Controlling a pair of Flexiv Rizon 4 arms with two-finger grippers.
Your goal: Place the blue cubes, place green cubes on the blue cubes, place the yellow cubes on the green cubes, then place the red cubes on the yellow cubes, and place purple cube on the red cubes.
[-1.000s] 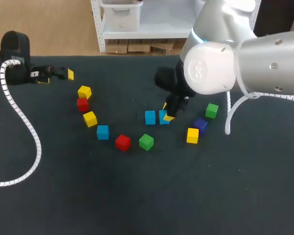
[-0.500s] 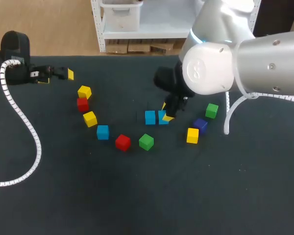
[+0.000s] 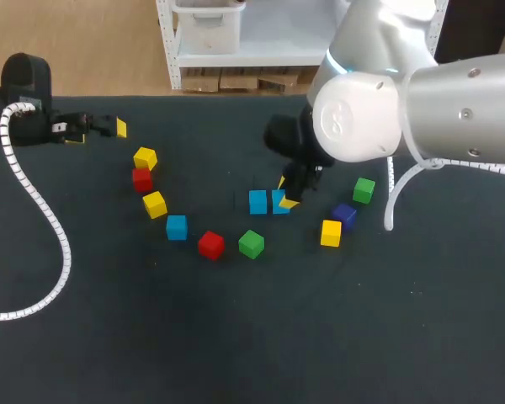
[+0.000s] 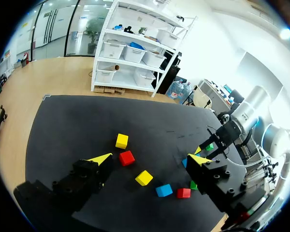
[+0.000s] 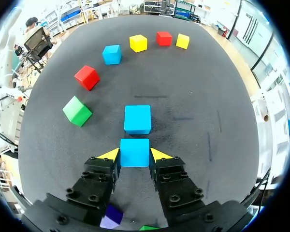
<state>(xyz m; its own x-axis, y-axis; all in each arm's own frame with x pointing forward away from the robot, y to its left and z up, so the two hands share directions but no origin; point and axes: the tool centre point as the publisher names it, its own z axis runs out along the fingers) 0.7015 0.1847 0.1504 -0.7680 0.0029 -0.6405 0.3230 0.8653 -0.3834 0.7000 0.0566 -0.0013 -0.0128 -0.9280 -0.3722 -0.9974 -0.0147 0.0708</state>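
head view: your right gripper (image 3: 288,197) sits low over the held blue cube (image 3: 278,202), which rests just beside the second blue cube (image 3: 257,202). the third blue cube (image 3: 177,227) lies well beyond that neighbour. the purple cube (image 3: 345,215) is near the held blue cube on its other side. your left gripper (image 3: 98,130) is well apart from the held blue cube.

left wrist view: the left gripper (image 4: 150,159) has its jaws spread wide with nothing between them. the held blue cube is partly hidden, off to the right.

right wrist view: both yellow tips press the held blue cube (image 5: 134,152) from two sides, so the right gripper (image 5: 134,154) is closed on it. the second blue cube (image 5: 137,119) lies just ahead with a slim gap.

watch the release. a dragging tip could twist the held blue cube or nudge it into its neighbour, and a skewed base would seat the green layer badly. backing out could also clip the purple cube (image 5: 111,215), which is close under the gripper. you'll find no readable writing on any cube.
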